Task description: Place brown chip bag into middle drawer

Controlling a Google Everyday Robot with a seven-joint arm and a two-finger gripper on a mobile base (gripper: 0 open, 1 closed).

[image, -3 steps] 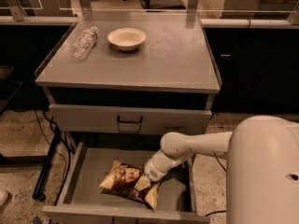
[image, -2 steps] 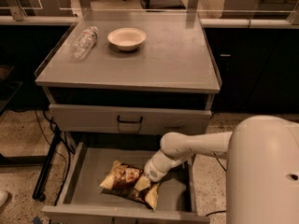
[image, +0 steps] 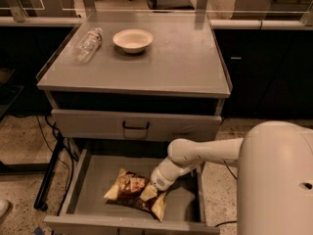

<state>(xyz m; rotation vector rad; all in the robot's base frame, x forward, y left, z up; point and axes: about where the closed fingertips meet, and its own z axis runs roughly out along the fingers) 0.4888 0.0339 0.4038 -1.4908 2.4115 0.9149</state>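
The brown chip bag lies on the floor of the open middle drawer, its dark middle and pale yellow ends showing. My gripper reaches down into the drawer from the right and sits at the bag's right end. The white arm comes in from the lower right.
A closed grey drawer front with a black bar handle is just above the open drawer. On the cabinet top stand a white bowl and a lying clear plastic bottle. Black cables hang left of the cabinet. The robot's white body fills the lower right.
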